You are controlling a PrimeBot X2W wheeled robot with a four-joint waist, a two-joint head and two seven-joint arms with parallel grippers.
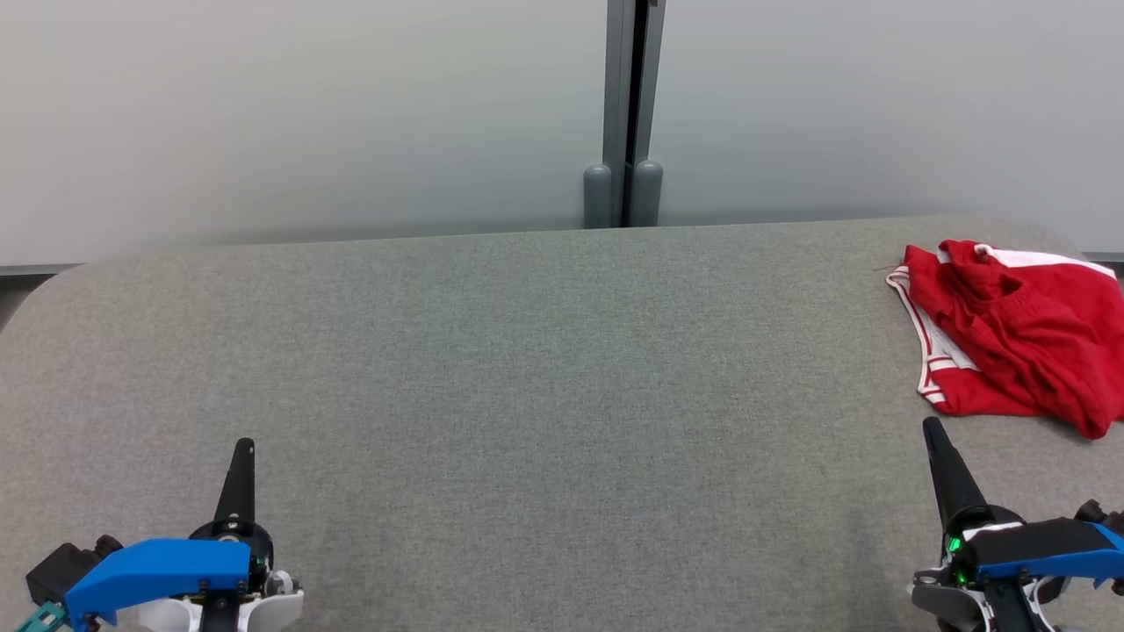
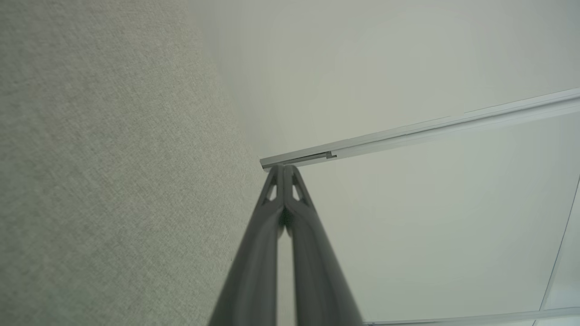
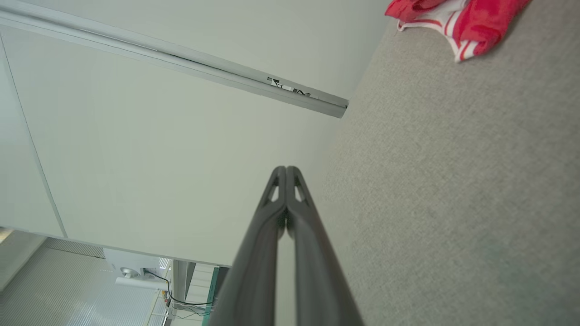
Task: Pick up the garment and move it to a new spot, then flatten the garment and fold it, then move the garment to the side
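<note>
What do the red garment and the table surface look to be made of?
The red garment: probably soft knit fabric, matte, going by its crumpled folds; white-striped trim. The table surface: a grey felt-like covering, matte, with a fine heathered texture.

The head camera looks forward and down from behind the left claw (image 1: 245,446) and right claw (image 1: 931,426), taking in the wide grey surface (image 1: 544,369). Each wrist camera sits close behind its claw, rolled sideways, facing the far wall (image 1: 263,114). Head and right wrist views share the garment (image 1: 1019,342) just beyond the right claw.
</note>
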